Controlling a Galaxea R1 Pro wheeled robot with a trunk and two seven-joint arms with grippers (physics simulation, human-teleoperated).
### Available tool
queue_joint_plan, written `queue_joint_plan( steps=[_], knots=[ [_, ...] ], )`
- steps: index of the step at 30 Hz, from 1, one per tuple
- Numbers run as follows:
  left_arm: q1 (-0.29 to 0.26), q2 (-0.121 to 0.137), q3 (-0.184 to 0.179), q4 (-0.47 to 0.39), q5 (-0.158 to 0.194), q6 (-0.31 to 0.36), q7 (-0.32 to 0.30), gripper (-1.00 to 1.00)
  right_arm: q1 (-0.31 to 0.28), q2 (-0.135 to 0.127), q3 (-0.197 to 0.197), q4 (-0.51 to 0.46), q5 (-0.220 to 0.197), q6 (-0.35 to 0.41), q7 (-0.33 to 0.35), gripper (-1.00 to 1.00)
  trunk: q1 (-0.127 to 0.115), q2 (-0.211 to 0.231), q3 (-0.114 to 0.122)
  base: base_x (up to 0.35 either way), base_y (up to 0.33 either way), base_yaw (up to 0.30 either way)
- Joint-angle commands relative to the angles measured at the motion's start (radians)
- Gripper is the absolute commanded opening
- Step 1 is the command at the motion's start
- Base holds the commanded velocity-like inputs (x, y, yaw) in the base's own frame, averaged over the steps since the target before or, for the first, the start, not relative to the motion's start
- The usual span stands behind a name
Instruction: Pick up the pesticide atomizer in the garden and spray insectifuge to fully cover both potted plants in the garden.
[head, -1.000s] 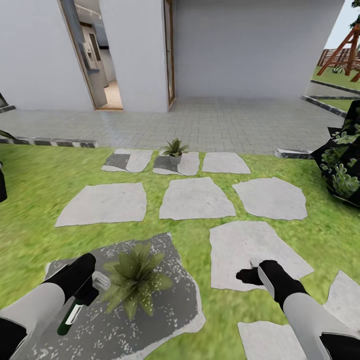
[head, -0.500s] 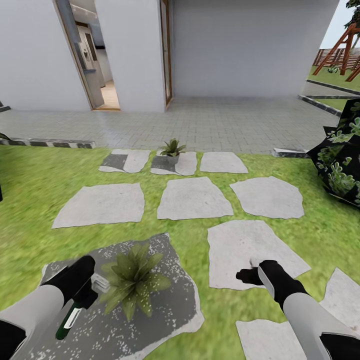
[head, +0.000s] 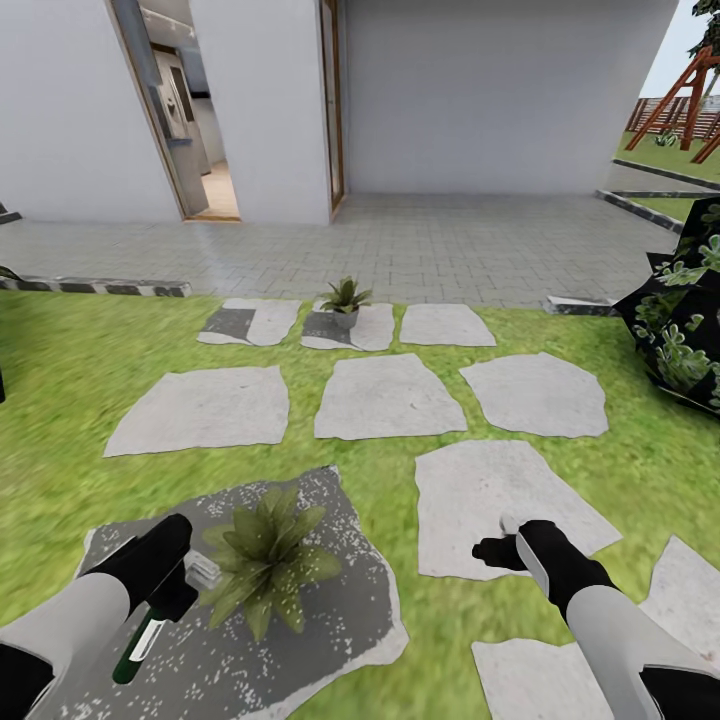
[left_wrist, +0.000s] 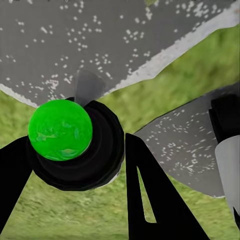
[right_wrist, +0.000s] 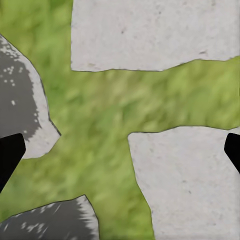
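My left gripper (head: 165, 590) is shut on the pesticide atomizer (head: 150, 625), a dark green bottle with a white nozzle head that points at the near potted plant (head: 265, 555). That plant sits on a dark, white-speckled slab (head: 330, 620) in the garden lawn. The second potted plant (head: 346, 300) stands on a far slab near the paving. In the left wrist view the atomizer's green round end (left_wrist: 60, 129) sits between the black fingers (left_wrist: 150, 195). My right gripper (head: 498, 545) hovers over a pale slab, its finger tips (right_wrist: 10, 155) wide apart: open and empty.
Pale stone slabs (head: 385, 395) lie across the green lawn. A grey paved patio (head: 420, 245) and the white house wall with an open doorway (head: 190, 120) lie beyond. A big dark leafy plant (head: 685, 330) stands at the right edge, with a wooden frame (head: 690, 95) behind it.
The camera shifted slightly between the oldest frame and half a second ago. Since then the atomizer's nozzle has nudged a little nearer the near plant; the right arm has stayed put.
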Motion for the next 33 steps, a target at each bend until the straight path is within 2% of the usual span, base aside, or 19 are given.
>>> queue_joint_plan(
  steps=[1, 9, 15, 25, 29, 33],
  knots=[
    [0.0, 0.001, -0.003, -0.002, -0.01, 0.001, -0.011, -1.0, 0.0, 0.0, -0.004, -0.002, -0.001, 0.005, 0.003, 1.0, 0.0, 0.0, -0.001, 0.0, 0.0, 0.0],
    [0.003, 0.002, 0.001, 0.0, -0.006, 0.001, -0.015, -1.0, 0.0, 0.0, -0.004, -0.002, -0.001, 0.005, 0.003, 1.0, 0.0, 0.0, -0.001, 0.0, 0.0, 0.0],
    [0.04, 0.003, 0.001, -0.002, -0.007, 0.001, -0.014, -1.0, 0.0, 0.0, -0.004, -0.002, -0.001, 0.005, 0.003, 1.0, 0.0, 0.0, -0.001, 0.0, 0.0, 0.0],
    [0.032, 0.001, 0.005, -0.009, -0.005, 0.001, -0.014, -1.0, 0.0, 0.0, -0.004, -0.002, -0.001, 0.005, 0.003, 1.0, 0.0, 0.0, -0.001, 0.0, 0.0, 0.0],
    [0.029, 0.001, 0.051, -0.012, -0.004, 0.002, -0.014, -1.0, 0.0, -0.001, -0.004, -0.002, -0.001, 0.005, 0.003, 1.0, 0.0, 0.0, -0.001, 0.0, 0.0, 0.0],
    [0.029, 0.001, 0.078, -0.013, -0.005, 0.002, -0.012, -1.0, 0.0, -0.001, -0.004, -0.002, -0.001, 0.005, 0.003, 1.0, 0.0, 0.0, -0.001, 0.0, 0.0, 0.0]
  ],
)
